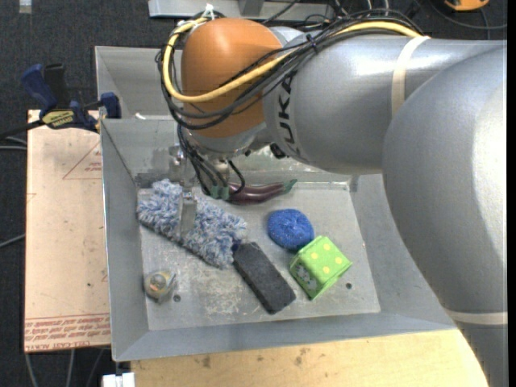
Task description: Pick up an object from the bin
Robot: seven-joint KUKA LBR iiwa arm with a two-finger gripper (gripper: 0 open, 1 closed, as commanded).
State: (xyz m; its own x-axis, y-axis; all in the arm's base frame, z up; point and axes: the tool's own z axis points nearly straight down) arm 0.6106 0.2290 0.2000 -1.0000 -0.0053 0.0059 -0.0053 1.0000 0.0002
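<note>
My gripper [189, 214] reaches down under the orange wrist cover onto a fluffy blue-and-white mop cloth [211, 230] in the left middle of the bin, and its tip touches the cloth's top. A dark purple aubergine-shaped thing [262, 190] lies just right of the gripper, partly hidden by the arm. A dark grey oblong block [264, 277] rests against the cloth's lower right end.
A blue scrubber ball [289, 227] and a green die with light dots [321, 267] lie at the right. A small round metal-and-yellow thing [160, 284] sits near the front left corner. The arm covers the bin's back right part.
</note>
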